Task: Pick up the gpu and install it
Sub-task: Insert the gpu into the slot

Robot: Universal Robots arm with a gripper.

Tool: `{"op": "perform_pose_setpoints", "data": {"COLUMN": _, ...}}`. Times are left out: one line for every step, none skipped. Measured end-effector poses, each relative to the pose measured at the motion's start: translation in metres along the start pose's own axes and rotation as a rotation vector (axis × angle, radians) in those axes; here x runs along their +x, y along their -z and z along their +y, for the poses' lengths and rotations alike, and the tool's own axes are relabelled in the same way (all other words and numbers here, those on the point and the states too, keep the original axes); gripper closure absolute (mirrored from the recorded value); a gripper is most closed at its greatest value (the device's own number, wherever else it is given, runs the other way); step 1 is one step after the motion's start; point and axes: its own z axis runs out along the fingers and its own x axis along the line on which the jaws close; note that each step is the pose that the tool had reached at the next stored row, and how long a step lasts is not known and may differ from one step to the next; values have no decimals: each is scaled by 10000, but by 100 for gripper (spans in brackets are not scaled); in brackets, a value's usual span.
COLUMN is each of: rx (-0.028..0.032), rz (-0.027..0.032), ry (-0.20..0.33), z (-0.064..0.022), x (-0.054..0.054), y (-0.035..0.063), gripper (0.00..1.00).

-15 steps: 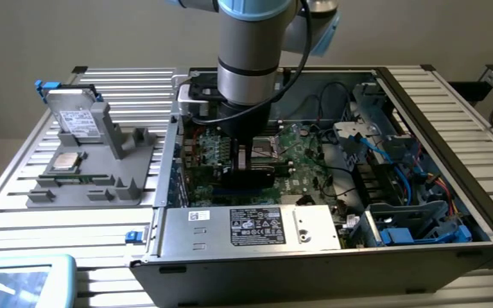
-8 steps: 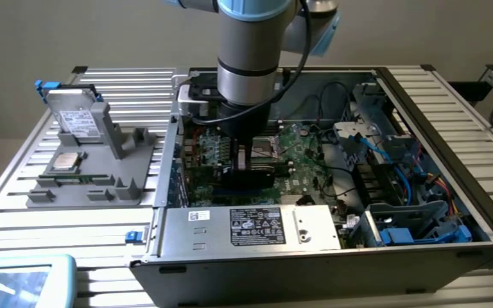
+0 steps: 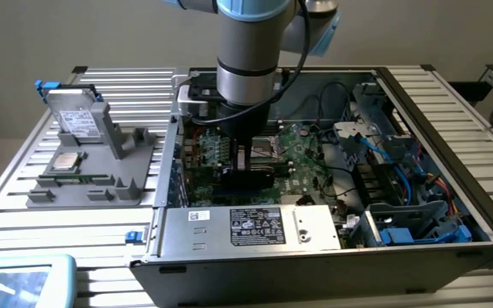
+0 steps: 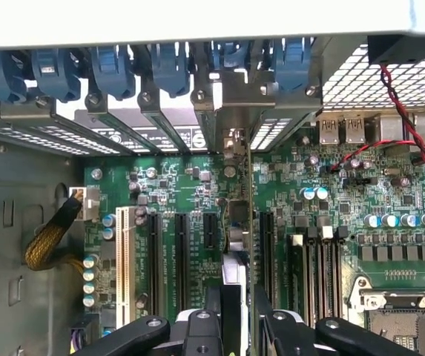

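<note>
The arm (image 3: 246, 58) is reaching straight down into the open computer case (image 3: 315, 276), its gripper (image 3: 250, 163) pinching the gpu (image 3: 246, 181) on edge over the motherboard (image 3: 307, 154). A hard drive (image 3: 77, 119) is leaning in the grey holder (image 3: 75, 200) at the exterior view's left.

Motherboard (image 4: 175, 185) green, clips (image 4: 112, 70) blue, twisted wires (image 4: 405, 108) red-black, jaws black, gpu (image 4: 232, 144) bracket silver.
</note>
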Motion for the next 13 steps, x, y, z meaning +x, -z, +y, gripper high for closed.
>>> {"op": "perform_pose_setpoints", "data": {"rx": 1, "rz": 1, "ry": 0, "z": 0, "x": -3, "y": 0, "gripper": 73}}
{"op": "perform_pose_setpoints", "data": {"rx": 4, "rz": -1, "ry": 0, "z": 0, "x": -8, "y": -2, "gripper": 73}}
{"op": "perform_pose_setpoints", "data": {"rx": 3, "rz": 0, "ry": 1, "z": 0, "x": -10, "y": -2, "gripper": 73}}
{"op": "perform_pose_setpoints", "data": {"rx": 2, "rz": 4, "ry": 1, "z": 0, "x": -12, "y": -1, "gripper": 73}}
{"op": "perform_pose_setpoints", "data": {"rx": 2, "rz": 6, "ry": 0, "z": 0, "x": -12, "y": -1, "gripper": 73}}
{"op": "perform_pose_setpoints", "data": {"rx": 2, "rz": 8, "ry": 0, "z": 0, "x": -12, "y": 0, "gripper": 73}}
{"op": "perform_pose_setpoints", "data": {"rx": 2, "rz": 9, "ry": 0, "z": 1, "x": -13, "y": 0, "gripper": 73}}
{"op": "perform_pose_setpoints", "data": {"rx": 2, "rz": 10, "ry": -1, "z": 1, "x": -13, "y": 0, "gripper": 73}}
{"op": "perform_pose_setpoints", "data": {"rx": 2, "rz": 9, "ry": -1, "z": 1, "x": -13, "y": 0, "gripper": 73}}
{"op": "perform_pose_setpoints", "data": {"rx": 2, "rz": 8, "ry": -1, "z": 1, "x": -13, "y": 0, "gripper": 73}}
{"op": "perform_pose_setpoints", "data": {"rx": 2, "rz": 9, "ry": -1, "z": 1, "x": -13, "y": 0, "gripper": 73}}
{"op": "perform_pose_setpoints", "data": {"rx": 2, "rz": 9, "ry": -1, "z": 1, "x": -13, "y": 0, "gripper": 73}}
{"op": "perform_pose_setpoints", "data": {"rx": 2, "rz": 9, "ry": -1, "z": 1, "x": -13, "y": 0, "gripper": 73}}
